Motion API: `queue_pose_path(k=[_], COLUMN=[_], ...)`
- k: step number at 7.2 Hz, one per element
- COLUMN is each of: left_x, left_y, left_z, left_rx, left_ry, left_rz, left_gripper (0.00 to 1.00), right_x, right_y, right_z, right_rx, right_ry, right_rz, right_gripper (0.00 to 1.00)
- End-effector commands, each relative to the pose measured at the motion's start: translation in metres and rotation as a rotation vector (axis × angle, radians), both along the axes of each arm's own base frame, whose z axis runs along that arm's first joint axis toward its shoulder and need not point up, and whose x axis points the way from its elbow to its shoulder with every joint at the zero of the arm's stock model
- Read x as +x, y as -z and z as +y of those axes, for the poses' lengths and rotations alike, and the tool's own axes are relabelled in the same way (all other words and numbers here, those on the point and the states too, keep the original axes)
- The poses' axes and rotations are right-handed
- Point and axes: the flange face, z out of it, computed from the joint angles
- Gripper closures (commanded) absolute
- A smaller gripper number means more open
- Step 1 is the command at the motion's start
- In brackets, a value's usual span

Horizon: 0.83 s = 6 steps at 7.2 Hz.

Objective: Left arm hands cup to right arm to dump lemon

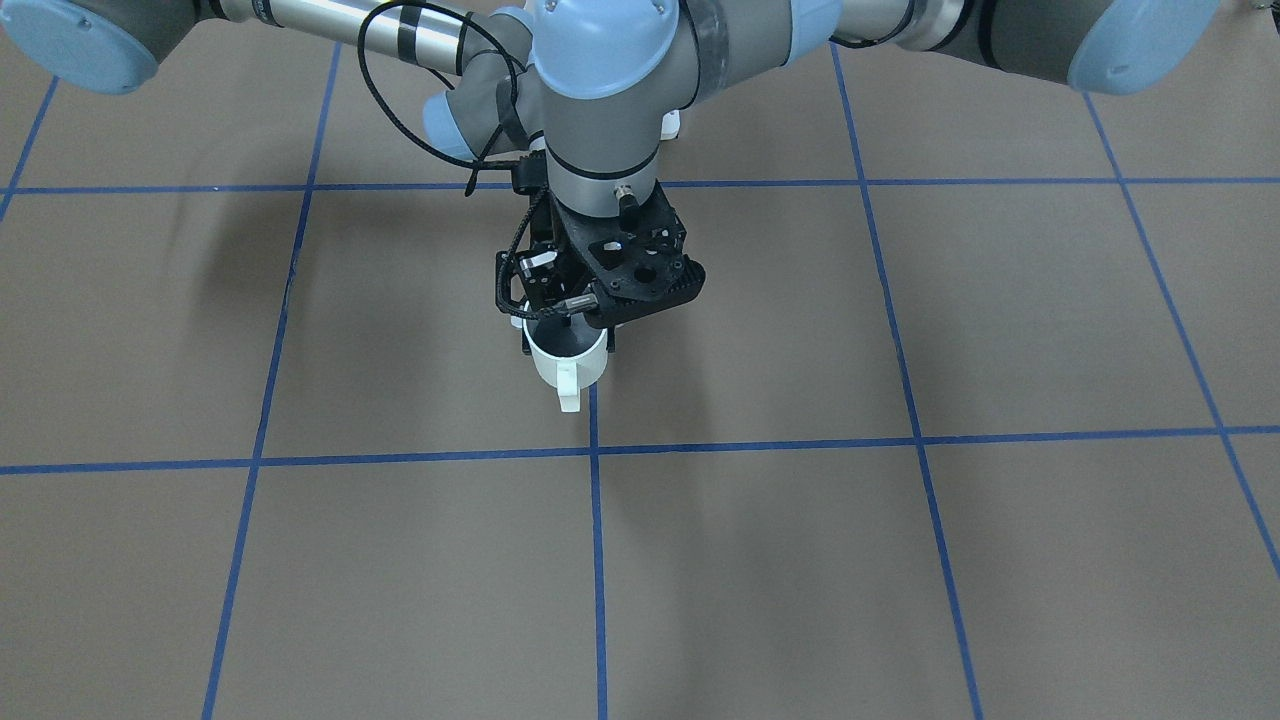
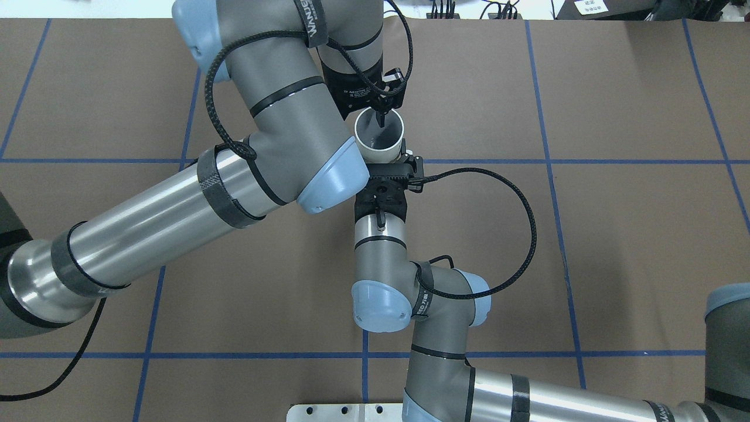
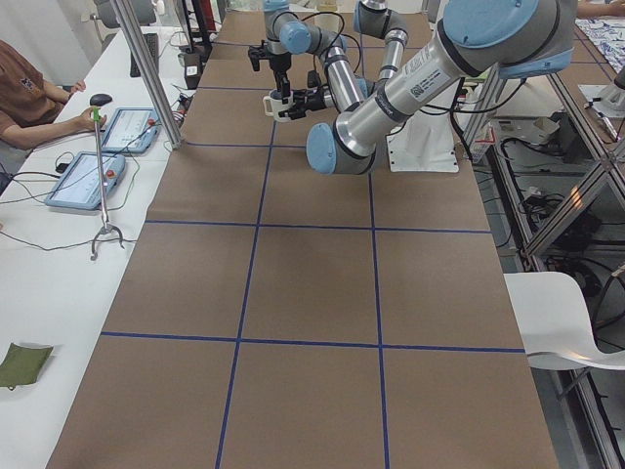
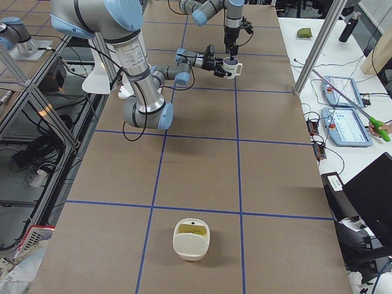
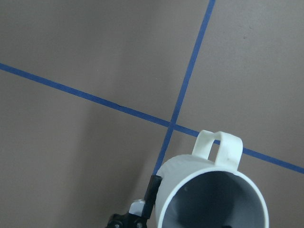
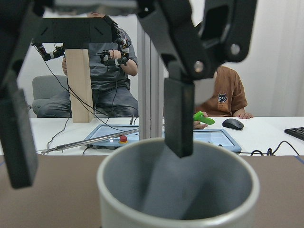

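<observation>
1. L arm comes in from the left of the overhead frame. The left tool (image 6: 98, 164) points straight down over the cup (image 2: 378, 142) and is spread wide. One finger (image 6: 178, 118) hangs inside the cup w/o pinching. The other finger (image 6: 18, 142) sits well out at the left edge of the R wrist view, w/ the cup wall between them, so this tool grips nothing
2. The cup is at centre-top of the overhead frame, upright, mouth up, clear of the tabletop (image 1: 900, 560). Its handle points to the lower edge of the front view. The inside shows only dark grey and the bottom is hidden. No lemon shows in any view, so can't tell if it's in there
3. R arm enters from the lower right of the overhead frame. The right tool (image 1: 568, 345) lies level, w/ black fingers on both sides of the cup's body, closed on it. I judge it's the only thing carrying the cup
4. Lower centre of the R side view: a cream container (image 4: 191, 245) on the tabletop w/ sth yellow-green in it, too small to say what
5. Step, as I read it: start of the handover from R to L. R has the cup, L not yet closed on it
6. Next: left tool needs to close on the cup wall so the right tool can let go. Then L arm carries the cup & tips it, prob over that container, but that's a guess
</observation>
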Motion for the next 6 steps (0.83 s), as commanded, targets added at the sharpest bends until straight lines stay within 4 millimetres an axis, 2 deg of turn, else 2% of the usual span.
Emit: queue_pose_path(k=[1,3,6], left_x=[0.0055,0.0096,0.0125], left_y=[-0.0039,-0.0046,-0.0042], left_z=[-0.0001,0.0037,0.0071], left_rx=[0.004,-0.001,-0.003], left_ry=[0.004,-0.002,-0.006], left_rz=[-0.015,-0.018,-0.018], left_gripper=[0.29,0.39,0.43], right_x=[0.0009,0.0004,0.0002], right_y=[0.0002,0.0007,0.0049], right_z=[0.001,0.0009,0.0008], right_rx=[0.001,0.001,0.003], right_ry=[-0.001,-0.001,-0.001], right_rz=[-0.002,-0.002,-0.008], right_gripper=[0.59,0.59,0.59])
